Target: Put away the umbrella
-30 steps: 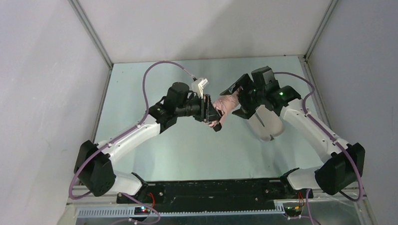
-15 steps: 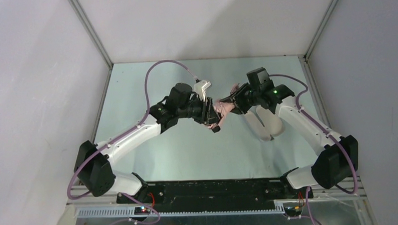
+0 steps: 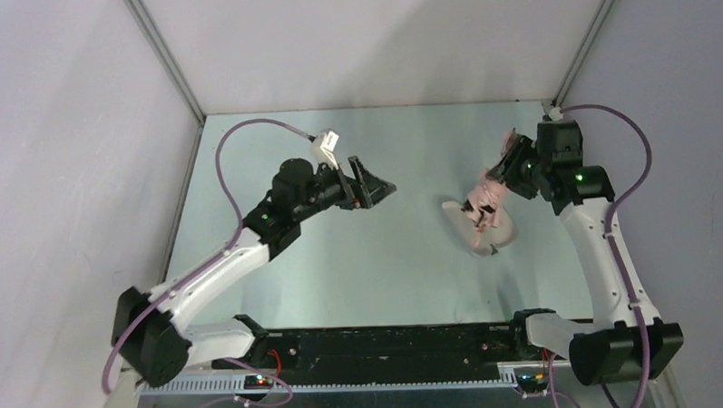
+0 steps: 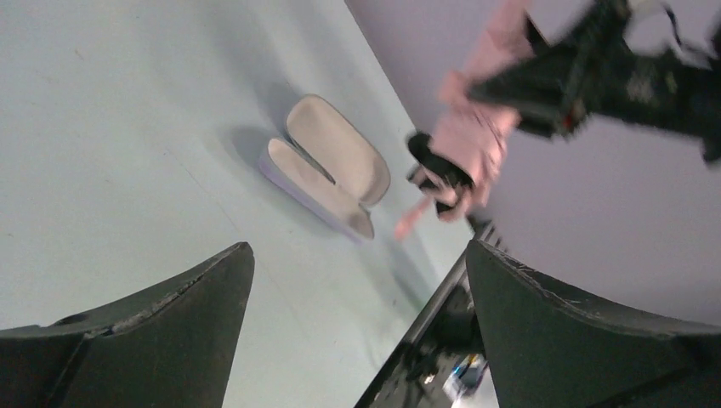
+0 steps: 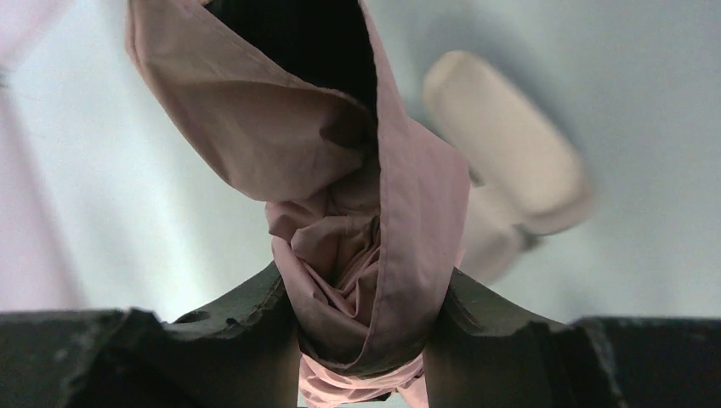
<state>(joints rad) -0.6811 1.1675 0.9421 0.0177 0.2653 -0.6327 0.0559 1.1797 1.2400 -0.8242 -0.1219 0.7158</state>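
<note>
While the left arm reaches from its base at the near left corner slantwise over the bench, its elbow is low and its wrist is turned so that the left tool points to the right, about level with the bench top. The jaws of this tool stand wide apart and hold nothing; in its own wrist view the left tool shows the two dark fingers at the lower corners, with the open pale case and the umbrella beyond them. The right arm goes up along the right side of the bench, and its forearm rises steeply. At the top, the wrist bends toward the left and a little downward, so the right tool is at the far right part of the bench. Its jaws are closed partway on the umbrella and pinch the bunched pink fabric. In the right wrist view the right tool grips the umbrella at its narrow gathered part, and the black underside shows in the fold above. The umbrella hangs from this tool in the air, crumpled, with its dark ribs and its short end pointing down. Under it an open pale case lies on the bench, its two shells spread apart. I cannot tell if the umbrella touches the case. The two tools are well apart.
</note>
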